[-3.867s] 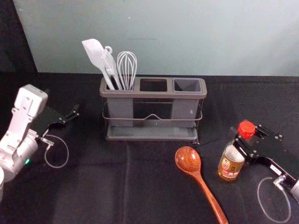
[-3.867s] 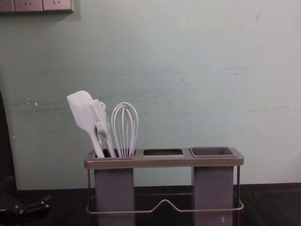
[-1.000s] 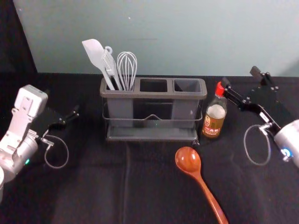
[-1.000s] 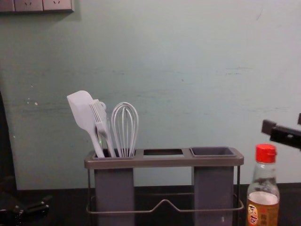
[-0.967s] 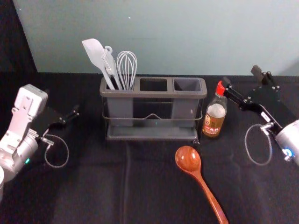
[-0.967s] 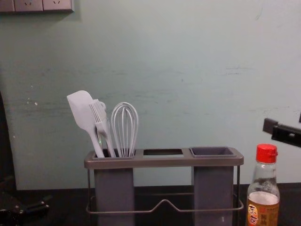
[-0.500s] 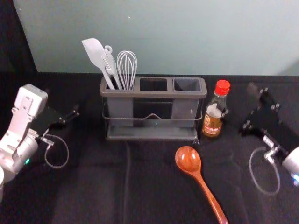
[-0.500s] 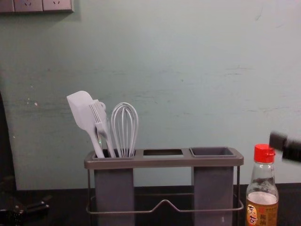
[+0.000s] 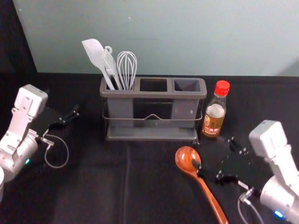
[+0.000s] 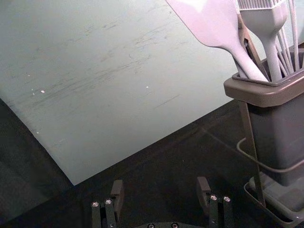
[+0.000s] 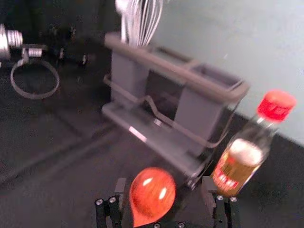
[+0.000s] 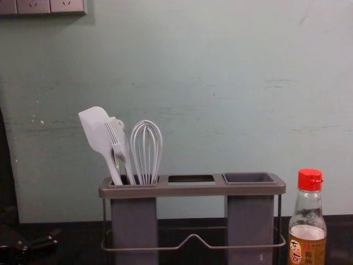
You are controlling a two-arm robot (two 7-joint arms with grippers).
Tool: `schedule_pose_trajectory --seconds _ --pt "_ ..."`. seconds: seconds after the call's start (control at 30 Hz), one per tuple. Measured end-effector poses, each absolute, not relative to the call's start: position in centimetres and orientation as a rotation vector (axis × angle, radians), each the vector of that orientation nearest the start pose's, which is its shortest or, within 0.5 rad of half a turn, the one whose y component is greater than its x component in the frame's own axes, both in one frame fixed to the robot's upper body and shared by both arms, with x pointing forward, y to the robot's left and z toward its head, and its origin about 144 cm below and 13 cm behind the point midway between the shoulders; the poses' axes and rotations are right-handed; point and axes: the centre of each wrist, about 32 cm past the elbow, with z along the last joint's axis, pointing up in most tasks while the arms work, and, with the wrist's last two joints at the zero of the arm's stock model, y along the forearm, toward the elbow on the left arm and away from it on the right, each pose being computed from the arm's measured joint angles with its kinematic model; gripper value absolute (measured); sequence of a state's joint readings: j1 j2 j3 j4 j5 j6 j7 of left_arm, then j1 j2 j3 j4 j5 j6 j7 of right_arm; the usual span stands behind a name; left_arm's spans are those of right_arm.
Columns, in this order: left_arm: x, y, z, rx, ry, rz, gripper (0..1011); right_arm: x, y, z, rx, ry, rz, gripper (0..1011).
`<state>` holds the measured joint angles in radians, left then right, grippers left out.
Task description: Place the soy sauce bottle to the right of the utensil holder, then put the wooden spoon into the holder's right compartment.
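The soy sauce bottle (image 9: 214,114) stands upright just right of the utensil holder (image 9: 154,95), also seen in the chest view (image 12: 309,221). The wooden spoon (image 9: 188,159) lies on the table in front of the holder's right end, handle toward the front right. My right gripper (image 9: 215,153) is over the spoon's right side, one finger overlapping the neck area. In the right wrist view, the spoon's bowl (image 11: 153,192) shows between the spread fingers of that gripper (image 11: 164,185), nothing held. The right compartment (image 9: 187,85) holds nothing. My left gripper (image 9: 63,101) is parked left, open in its wrist view (image 10: 160,186).
White utensils, a spatula (image 9: 96,56) and a whisk (image 9: 126,70) among them, stand in the holder's left compartment. Behind the black-covered table (image 9: 93,186) rises a pale wall (image 9: 163,37).
The bottle has moved back and left to the holder's right side, and the right gripper has let go of it. That gripper has since come forward and left to the spoon. The left arm is unmoved.
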<state>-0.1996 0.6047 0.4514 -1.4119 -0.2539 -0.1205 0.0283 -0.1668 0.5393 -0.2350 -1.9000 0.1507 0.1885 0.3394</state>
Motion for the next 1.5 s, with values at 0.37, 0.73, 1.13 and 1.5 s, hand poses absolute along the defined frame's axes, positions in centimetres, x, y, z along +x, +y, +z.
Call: schedule_pose_trajectory --seconds 0.37,0.73,1.13,1.5 --pt "48.9 31.0 114.0 0.304 -0.285 1.248 1005 39.8 -25.9 117.5 -0.409 -0.078 -0.852 1002" --pt "48.9 31.0 114.0 0.304 -0.285 1.248 1005 39.7 -25.9 117.6 -0.411 -0.079 -0.854 1002" --pt "48.9 31.0 114.0 0.304 -0.285 1.248 1005 39.7 -25.2 118.1 -0.469 -0.045 -0.874 1002" --pt "48.9 31.0 114.0 0.304 -0.285 1.248 1005 39.9 -22.6 121.1 -0.618 0.151 -0.971 1002"
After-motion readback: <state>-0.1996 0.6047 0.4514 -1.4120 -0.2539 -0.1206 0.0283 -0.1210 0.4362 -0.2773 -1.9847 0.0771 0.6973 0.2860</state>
